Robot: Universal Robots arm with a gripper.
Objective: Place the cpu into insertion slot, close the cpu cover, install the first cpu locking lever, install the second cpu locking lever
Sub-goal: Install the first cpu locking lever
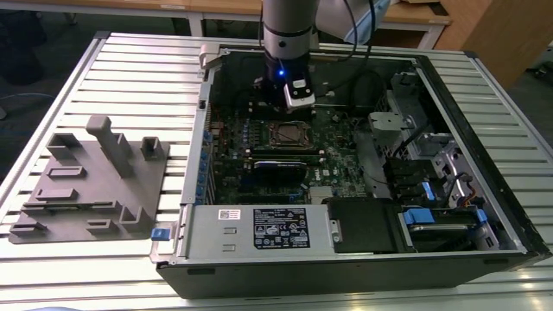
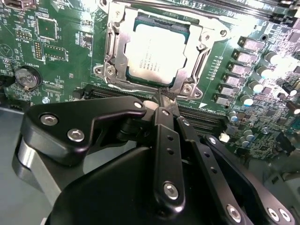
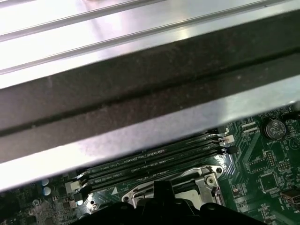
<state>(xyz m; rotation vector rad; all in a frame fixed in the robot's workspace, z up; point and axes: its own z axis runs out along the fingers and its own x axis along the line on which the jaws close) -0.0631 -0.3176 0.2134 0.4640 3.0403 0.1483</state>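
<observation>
tool [image 2: 165, 101] shut by cpu cover [image 2: 117, 47], cpu [image 2: 157, 51] seated

Socket top [image 2: 157, 47] open (case wall [image 3: 140, 101] close)

gripper [image 2: 164, 101] body hides near edge of cpu cover [image 2: 187, 77] in second wrist view, fingertips pressed together. first wrist view: insertion slot [image 3: 206, 180] cut by frame edge at 6 o'clock. exterior view: cpu [image 1: 288, 135] too small to judge, arm [image 1: 289, 29] cropped at 12 o'clock.

Silver-tan cpu [image 2: 157, 49], green motherboard [image 2: 61, 61], black gripper [image 2: 165, 101].
</observation>
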